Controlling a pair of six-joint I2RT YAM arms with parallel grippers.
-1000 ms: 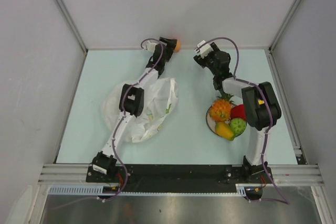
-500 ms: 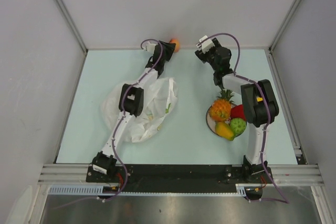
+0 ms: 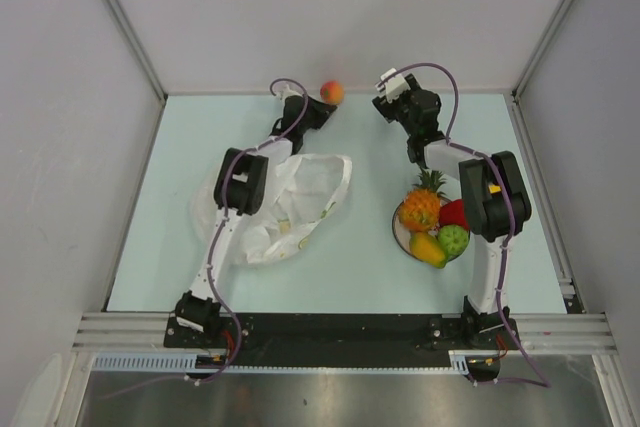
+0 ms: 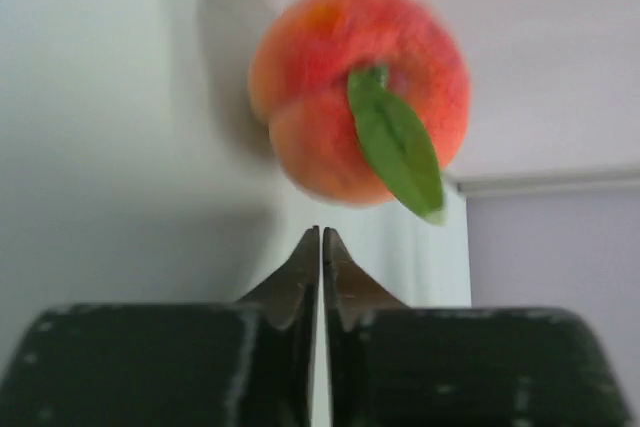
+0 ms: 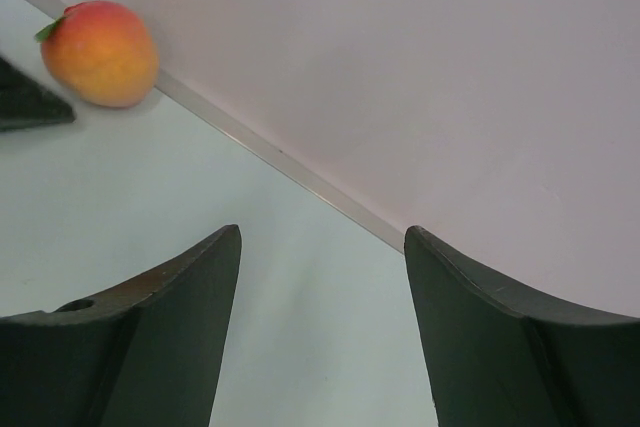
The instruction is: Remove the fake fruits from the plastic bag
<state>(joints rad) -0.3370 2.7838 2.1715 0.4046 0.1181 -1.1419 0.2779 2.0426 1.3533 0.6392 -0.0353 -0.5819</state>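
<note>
Peach (image 4: 358,97) lies just beyond the tips of the left claw (image 4: 321,234), which is clenched empty.

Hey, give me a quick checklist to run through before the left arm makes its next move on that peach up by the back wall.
1. Peach out of the plastic bag: ok, it lies at the far edge of the table.
2. Left end effector gripping the peach: not ok, the peach sits beyond the tips.
3. Left jaws open wide enough to take it: not ok, they are shut.
4. Right end effector free to help: ok, open and empty.
5. No fruit left in the plastic bag: cannot tell, it is crumpled.
</note>
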